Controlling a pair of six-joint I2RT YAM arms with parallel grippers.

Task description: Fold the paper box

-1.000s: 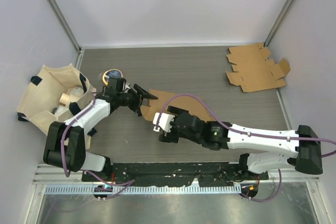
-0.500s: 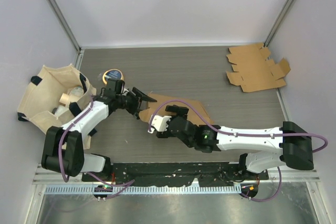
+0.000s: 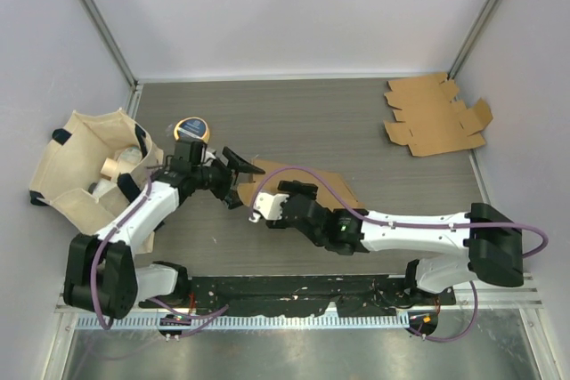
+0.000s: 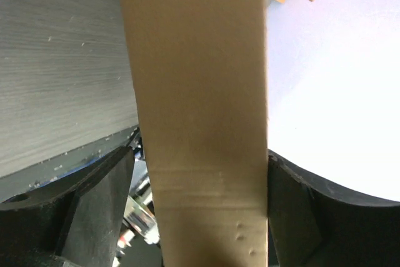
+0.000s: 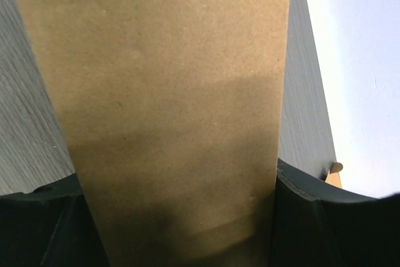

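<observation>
The paper box (image 3: 272,175) was raised mid-frame, with the left gripper (image 3: 239,169) at its left corner and the right gripper (image 3: 272,202) at its lower left edge. In both wrist views cardboard spanned the gap between the jaws — I couldn't tell if either pinched it.

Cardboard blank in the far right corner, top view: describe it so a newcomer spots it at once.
Take the grey table and go to its far right corner, beside the right wall. A flat brown cardboard blank with notched flaps lies there. Unlike the other cardboard piece mid-table, which both arms are reaching over, it lies alone and fully unfolded.
</observation>
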